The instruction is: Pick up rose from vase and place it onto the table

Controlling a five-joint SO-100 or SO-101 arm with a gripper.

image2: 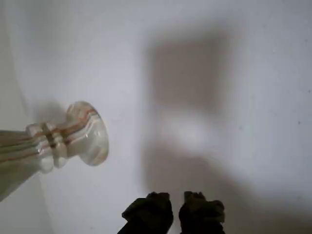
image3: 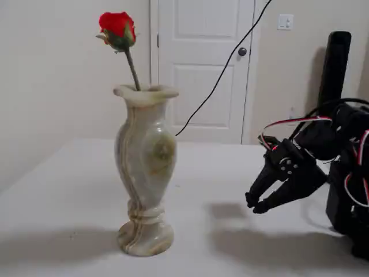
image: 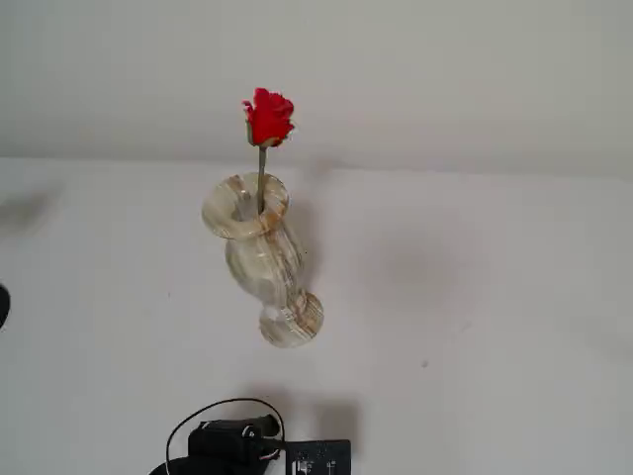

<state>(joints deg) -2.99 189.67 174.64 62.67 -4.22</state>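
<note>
The red rose (image: 268,117) (image3: 117,27) stands in the marbled vase (image: 259,259) (image3: 144,167), its bloom well above the flared rim and its thin stem leaning slightly. The vase is upright on the white table (image: 475,297) (image3: 69,190). In a fixed view my gripper (image3: 255,203) hovers low over the table to the right of the vase, apart from it, fingers together and holding nothing. The wrist view shows the vase foot (image2: 87,132) at left and my dark fingertips (image2: 150,210) at the bottom edge, nearly touching. The rose is out of the wrist view.
The arm's body and cables (image3: 340,156) fill the right side of a fixed view; its dark base (image: 247,447) sits at the bottom edge of the other. A white door (image3: 202,63) and beige walls stand behind the table. A black cable (image3: 222,63) hangs across.
</note>
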